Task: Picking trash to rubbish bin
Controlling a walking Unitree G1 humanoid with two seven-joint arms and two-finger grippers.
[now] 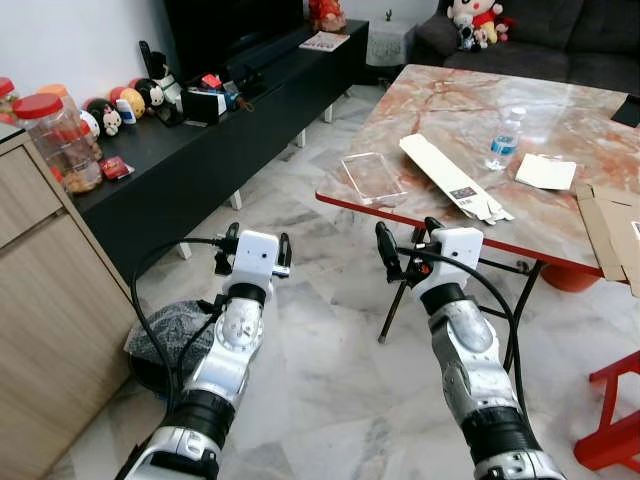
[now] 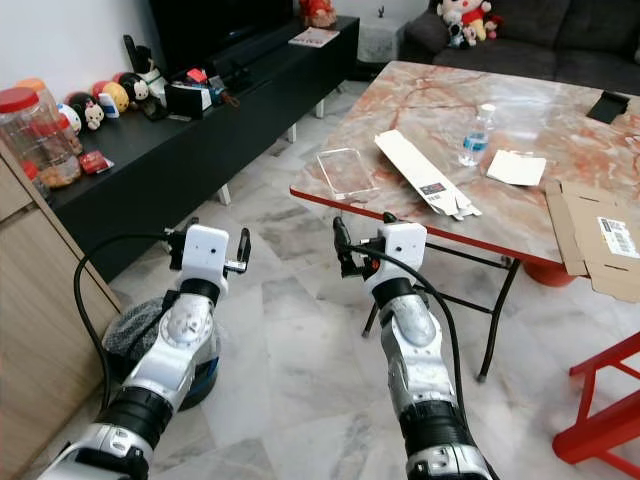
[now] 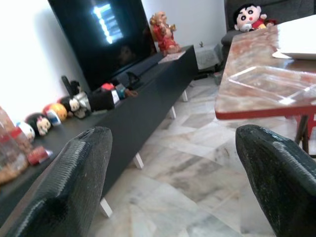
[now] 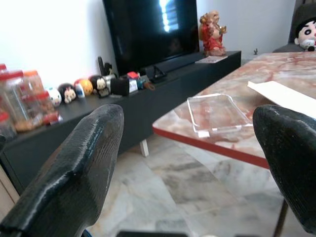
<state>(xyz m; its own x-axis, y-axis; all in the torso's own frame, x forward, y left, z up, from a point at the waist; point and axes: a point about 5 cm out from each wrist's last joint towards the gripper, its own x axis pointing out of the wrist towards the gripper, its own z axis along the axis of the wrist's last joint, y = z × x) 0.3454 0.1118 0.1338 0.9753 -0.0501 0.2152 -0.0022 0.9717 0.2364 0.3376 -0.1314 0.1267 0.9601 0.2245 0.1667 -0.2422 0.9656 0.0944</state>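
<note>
Left gripper (image 1: 256,245): fingers spread, holding nothing, above floor.
Right gripper (image 1: 407,242): fingers spread, holding nothing, before table edge.
Clear tray (image 1: 373,177): on marble table (image 1: 560,120), near edge.
Cardboard (image 1: 612,230): cut off at frame edge.

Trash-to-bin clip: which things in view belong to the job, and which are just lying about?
Job:
clear tray
flat white box
water bottle
white paper
cardboard
left gripper, open
right gripper, open

Lying about:
figurines
snack jars
plush toys
TV
</note>
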